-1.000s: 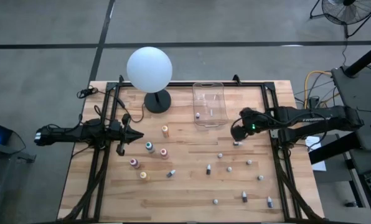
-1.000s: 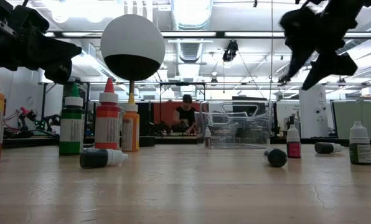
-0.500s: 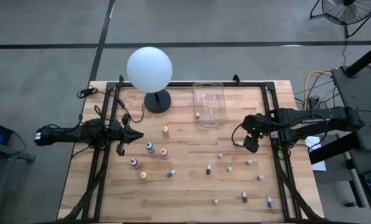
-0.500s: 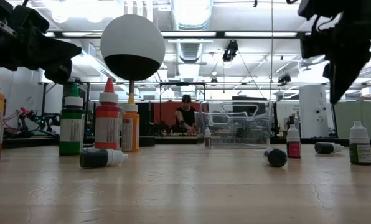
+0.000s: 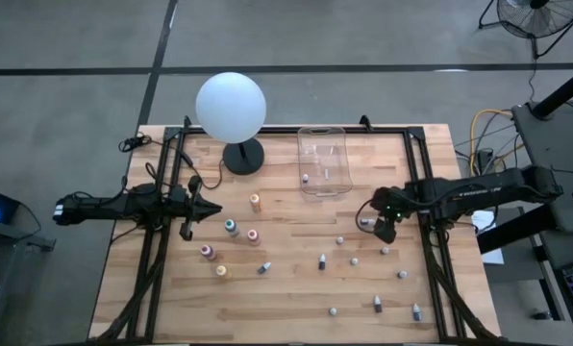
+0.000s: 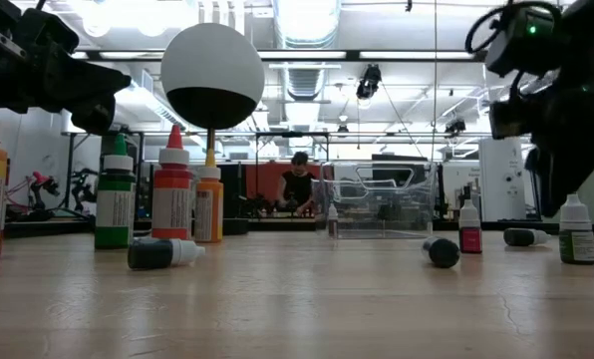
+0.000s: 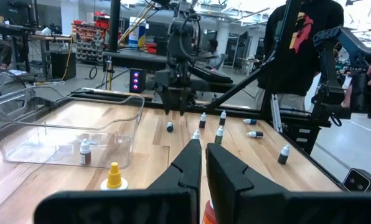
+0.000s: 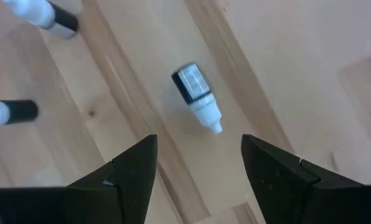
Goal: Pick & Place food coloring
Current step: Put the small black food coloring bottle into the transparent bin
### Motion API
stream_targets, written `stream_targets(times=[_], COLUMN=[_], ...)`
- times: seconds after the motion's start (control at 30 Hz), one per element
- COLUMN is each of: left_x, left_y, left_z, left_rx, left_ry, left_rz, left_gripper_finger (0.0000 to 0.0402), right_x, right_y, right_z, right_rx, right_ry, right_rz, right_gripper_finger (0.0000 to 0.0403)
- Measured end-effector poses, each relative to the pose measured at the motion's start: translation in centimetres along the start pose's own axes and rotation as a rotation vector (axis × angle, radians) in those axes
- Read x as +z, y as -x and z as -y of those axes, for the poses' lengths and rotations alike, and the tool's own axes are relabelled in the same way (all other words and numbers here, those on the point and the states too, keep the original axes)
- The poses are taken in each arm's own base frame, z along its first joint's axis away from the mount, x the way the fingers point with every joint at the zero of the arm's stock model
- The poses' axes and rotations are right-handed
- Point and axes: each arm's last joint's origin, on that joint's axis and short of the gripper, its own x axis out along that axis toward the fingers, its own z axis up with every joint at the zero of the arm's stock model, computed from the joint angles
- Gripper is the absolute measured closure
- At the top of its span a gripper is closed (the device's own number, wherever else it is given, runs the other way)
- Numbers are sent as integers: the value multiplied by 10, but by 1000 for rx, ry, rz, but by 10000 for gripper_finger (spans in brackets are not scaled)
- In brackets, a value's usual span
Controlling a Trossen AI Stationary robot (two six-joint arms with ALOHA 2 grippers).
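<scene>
Reach step: right gripper (image 8: 198, 165), jaws wide and empty, hovers over 1 small dark-and-white dropper bottle (image 8: 197, 97) lying on the wooden worktop (image 5: 296, 279). Next comes descending to straddle it. Left gripper (image 7: 203, 163) waits, jaws shut.

A wooden table (image 5: 296, 298) carries a clear bin (image 5: 323, 160) and a globe lamp (image 5: 232, 111) at its far side. Small food coloring bottles (image 5: 231, 227) stand and lie scattered across the middle and near part.

Pale planked wooden table (image 5: 296, 288), clear glossy plastic bin (image 5: 323, 159), smooth matt white globe lamp (image 5: 231, 105)
</scene>
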Motion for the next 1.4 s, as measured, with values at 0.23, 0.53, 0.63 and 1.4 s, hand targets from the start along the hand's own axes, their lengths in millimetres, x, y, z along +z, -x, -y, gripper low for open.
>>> stream_targets(times=[0.23,0.53,0.63,1.4], left_x=[0,0,0,0], left_y=[0,0,0,0], left_z=[0,0,0,0], left_rx=[0,0,0,0], left_ry=[0,0,0,0], left_rz=[0,0,0,0], left_gripper_finger=[401,401,401,401], right_x=[-5,-10,-12,-10], right_y=[-3,-16,-21,-33], right_z=[4,3,4,2], right_rx=[-11,-46,-39,-56], right_ry=[19,79,106,197], right_rz=[14,53,69,81], right_gripper_finger=[179,179,179,181])
